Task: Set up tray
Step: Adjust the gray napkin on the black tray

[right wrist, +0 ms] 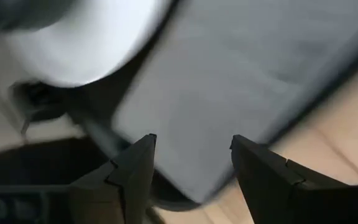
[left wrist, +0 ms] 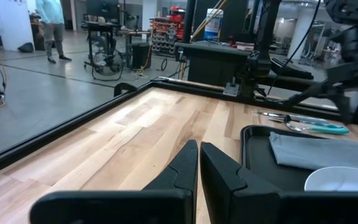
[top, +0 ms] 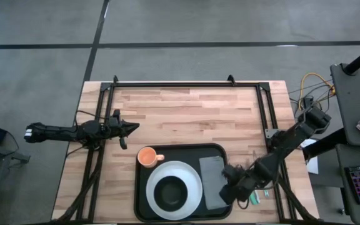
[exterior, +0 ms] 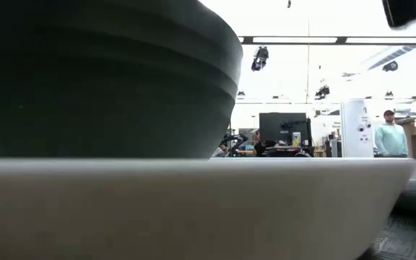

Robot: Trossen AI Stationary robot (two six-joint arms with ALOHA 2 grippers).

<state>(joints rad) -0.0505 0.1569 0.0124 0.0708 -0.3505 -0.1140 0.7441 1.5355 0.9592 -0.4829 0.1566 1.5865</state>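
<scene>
The big flat black tray with a raised rim (top: 181,213) sits at the near edge of the pale wooden table (top: 186,119); it holds a white plate (top: 192,176) with a dark bowl (top: 169,195), an orange cup (top: 146,156) and a grey folded napkin (top: 211,178), likely laid out for a meal; the right gripper (top: 229,186) hangs over the napkin, fingers spread, nothing held; the left gripper (top: 130,127) waits well apart, fingers pressed together; beyond is a grey floor.

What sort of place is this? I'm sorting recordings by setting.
Probably a robotics lab or workshop, not a dining room: a butcher-block table in a black frame on concrete floor, ceiling light strips, equipment carts, and a person standing beyond.
</scene>
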